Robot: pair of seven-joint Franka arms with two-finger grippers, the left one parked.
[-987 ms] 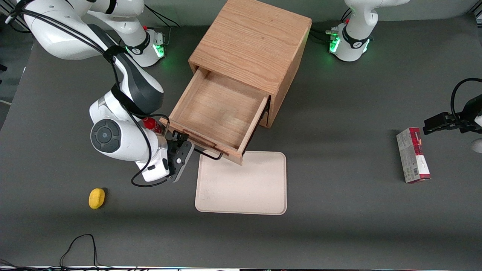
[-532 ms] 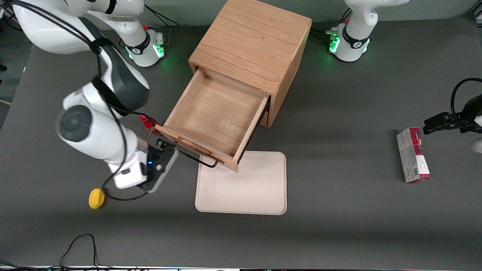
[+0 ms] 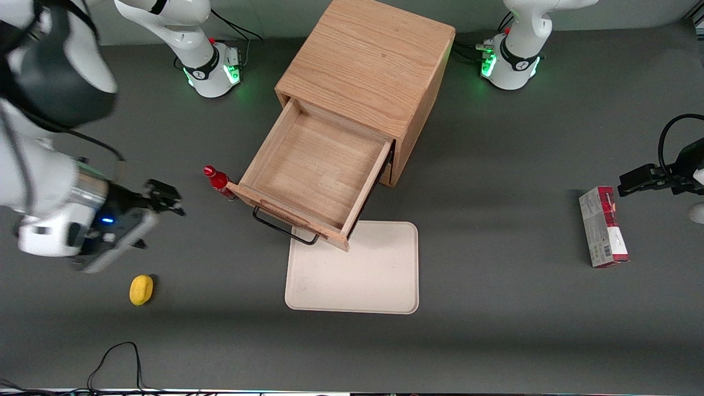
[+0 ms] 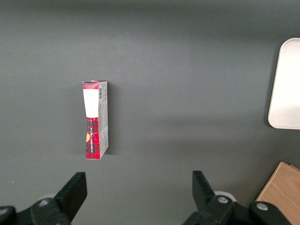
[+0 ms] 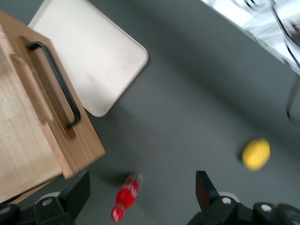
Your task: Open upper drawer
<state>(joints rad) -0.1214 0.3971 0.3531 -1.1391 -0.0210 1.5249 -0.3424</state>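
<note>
The upper drawer [image 3: 316, 173] of the oak cabinet [image 3: 368, 60] stands pulled far out, showing its plain wood inside. Its black wire handle [image 3: 283, 226] hangs free over the edge of the tray. My right gripper [image 3: 168, 199] is open and empty. It hovers well apart from the handle, toward the working arm's end of the table. In the right wrist view the drawer front [image 5: 42, 122] and handle [image 5: 58, 84] show beside the open gripper [image 5: 143, 187], with nothing between its fingers. The lower drawer is hidden under the upper one.
A small red bottle [image 3: 218, 180] stands by the drawer's corner and shows in the right wrist view [image 5: 125, 197]. A yellow lemon [image 3: 141, 289] lies nearer the front camera. A beige tray [image 3: 357, 269] lies in front of the drawer. A red and white box [image 3: 602, 226] lies toward the parked arm's end.
My gripper let go of the handle and swung away toward the working arm's end of the table. The drawer has stayed pulled out.
</note>
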